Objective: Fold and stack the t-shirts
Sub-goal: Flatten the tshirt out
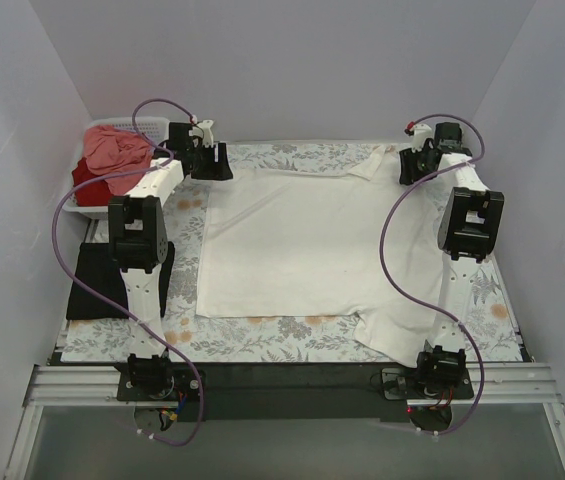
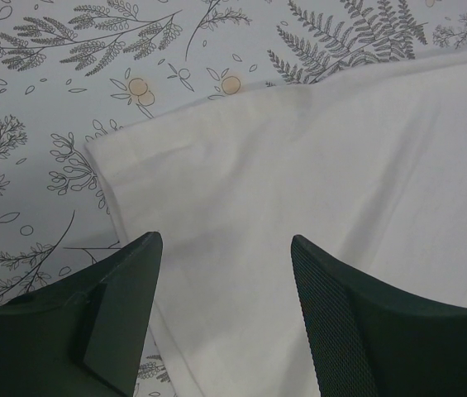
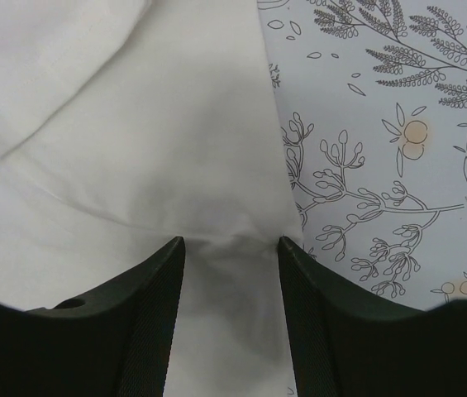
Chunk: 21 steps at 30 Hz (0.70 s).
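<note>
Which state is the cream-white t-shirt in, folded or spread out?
Spread out. The cream-white t-shirt lies flat on the floral tablecloth, both sleeves sticking out at its right end; the body shows no fold-over.

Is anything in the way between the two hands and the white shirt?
Nothing visible. The left hand and right hand are open directly over far corners of the white shirt, only cloth between their fingers.
</note>
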Each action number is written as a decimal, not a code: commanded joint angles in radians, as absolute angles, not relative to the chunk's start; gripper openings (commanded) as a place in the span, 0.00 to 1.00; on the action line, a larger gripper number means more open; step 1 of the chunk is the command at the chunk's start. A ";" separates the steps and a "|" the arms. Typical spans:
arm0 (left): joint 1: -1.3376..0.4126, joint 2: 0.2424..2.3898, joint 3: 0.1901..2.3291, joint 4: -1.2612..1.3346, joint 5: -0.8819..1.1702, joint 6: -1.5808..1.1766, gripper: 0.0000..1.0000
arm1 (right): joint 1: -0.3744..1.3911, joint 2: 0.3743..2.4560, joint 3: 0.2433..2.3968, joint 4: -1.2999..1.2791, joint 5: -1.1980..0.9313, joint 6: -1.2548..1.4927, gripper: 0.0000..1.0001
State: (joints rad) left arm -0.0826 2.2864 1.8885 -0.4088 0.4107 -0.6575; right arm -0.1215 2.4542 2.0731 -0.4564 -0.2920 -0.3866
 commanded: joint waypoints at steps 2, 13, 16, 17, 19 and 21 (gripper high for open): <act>-0.083 2.250 1.905 -0.402 0.414 -0.653 0.63 | -0.120 2.425 2.147 -0.434 -0.327 -0.327 0.56; -0.081 2.263 1.916 -0.402 0.400 -0.638 0.63 | -0.120 2.476 2.172 -0.376 -0.282 -0.333 0.57; -0.078 2.267 1.917 -0.402 0.397 -0.635 0.63 | -0.120 2.485 2.151 -0.374 -0.290 -0.342 0.57; -0.078 2.267 1.919 -0.403 0.397 -0.635 0.63 | -0.120 2.491 2.161 -0.388 -0.290 -0.345 0.57; -0.077 2.270 1.922 -0.402 0.399 -0.634 0.63 | -0.120 2.502 2.183 -0.399 -0.296 -0.345 0.57; -0.075 2.273 1.924 -0.402 0.396 -0.632 0.63 | -0.118 2.508 2.194 -0.408 -0.296 -0.348 0.59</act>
State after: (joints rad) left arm -0.0814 2.2864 1.8896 -0.4099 0.4038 -0.6491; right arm -0.1211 2.4813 2.1422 -0.4095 -0.2901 -0.3347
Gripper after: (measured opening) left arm 0.629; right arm 0.581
